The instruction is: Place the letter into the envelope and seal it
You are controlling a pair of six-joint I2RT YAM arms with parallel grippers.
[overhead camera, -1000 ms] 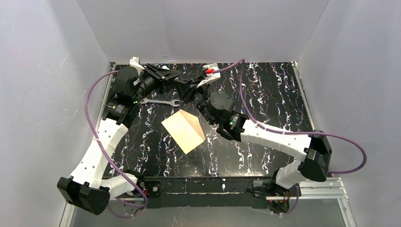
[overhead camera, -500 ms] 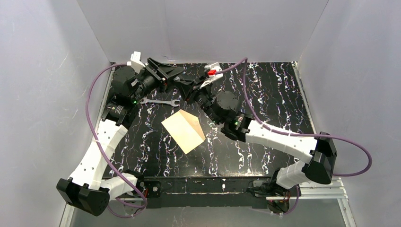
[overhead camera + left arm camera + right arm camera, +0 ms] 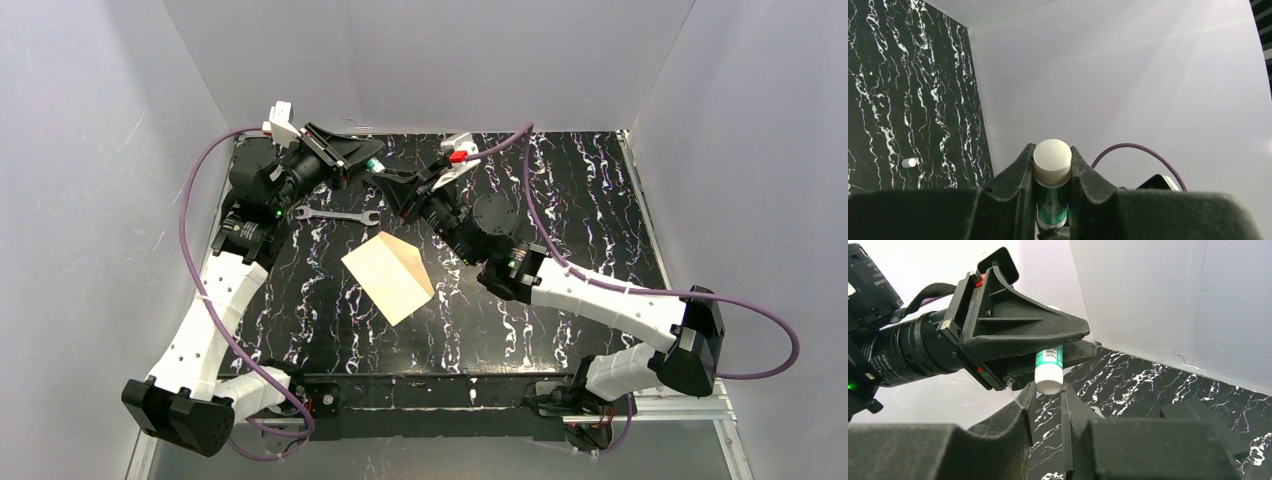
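The cream envelope lies flat on the black marbled table, near the middle, with a fold line across it. No separate tan letter shows. My left gripper is shut on a green glue stick and holds it in the air at the back of the table. My right gripper meets it from the right. Its fingertips close on the stick's white end.
A metal wrench lies on the table behind the envelope, under the two grippers. A small white cylinder lies on the table near the back wall. White walls enclose the table on three sides.
Both grippers have barely shifted, staying tip to tip at the glue stick. The envelope and wrench have not moved.
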